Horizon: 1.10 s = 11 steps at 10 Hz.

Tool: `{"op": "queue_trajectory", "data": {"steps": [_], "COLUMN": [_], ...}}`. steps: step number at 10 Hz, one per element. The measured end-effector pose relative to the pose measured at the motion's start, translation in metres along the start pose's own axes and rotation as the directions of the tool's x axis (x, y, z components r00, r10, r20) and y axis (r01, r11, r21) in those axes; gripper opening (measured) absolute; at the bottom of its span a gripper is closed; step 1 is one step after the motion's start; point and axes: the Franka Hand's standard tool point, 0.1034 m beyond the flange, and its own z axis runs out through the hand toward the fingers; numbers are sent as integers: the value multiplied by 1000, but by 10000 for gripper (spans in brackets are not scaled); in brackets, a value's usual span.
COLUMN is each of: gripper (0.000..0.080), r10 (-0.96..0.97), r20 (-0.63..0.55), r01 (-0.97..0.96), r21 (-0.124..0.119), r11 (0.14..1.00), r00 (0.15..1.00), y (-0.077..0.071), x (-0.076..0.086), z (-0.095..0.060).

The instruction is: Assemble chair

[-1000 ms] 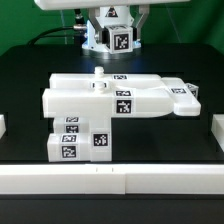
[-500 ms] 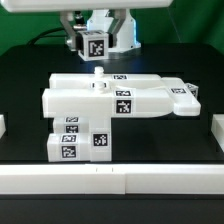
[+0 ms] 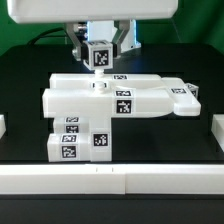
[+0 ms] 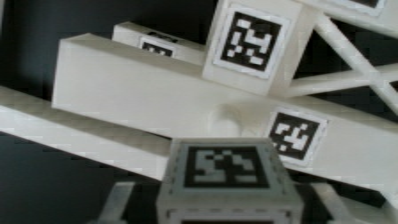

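While the jaws pinch a tagged cube [image 3: 100,56], the chair [image 3: 75,100] bears black-and-white square tags [image 3: 124,107].

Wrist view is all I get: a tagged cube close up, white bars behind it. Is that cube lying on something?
Observer: No, the gripper holds the cube above the chair. I can't tell whether they touch.
Operator: What does the chair look like as a whole?
Observer: It is wide and flat on top, with tagged blocks stacked under its end on the exterior view's left.
Operator: Anything else around?
Observer: A white rail runs along the front of the scene.
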Motion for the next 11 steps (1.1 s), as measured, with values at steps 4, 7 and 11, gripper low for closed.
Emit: {"op": "queue_trajectory", "data": {"steps": [4,7,11], "gripper": [284,284,284], "r10": [-1,2,3], "r20": [-4,-15,-25], "r01": [1,-3,-3], "r21": [-9,-18,-24], "r11": [1000,1000,1000], "r00": [1000,1000,1000], "y": [2,-4,-7], "x": [1,-2,-5], "z": [7,15,22]}}
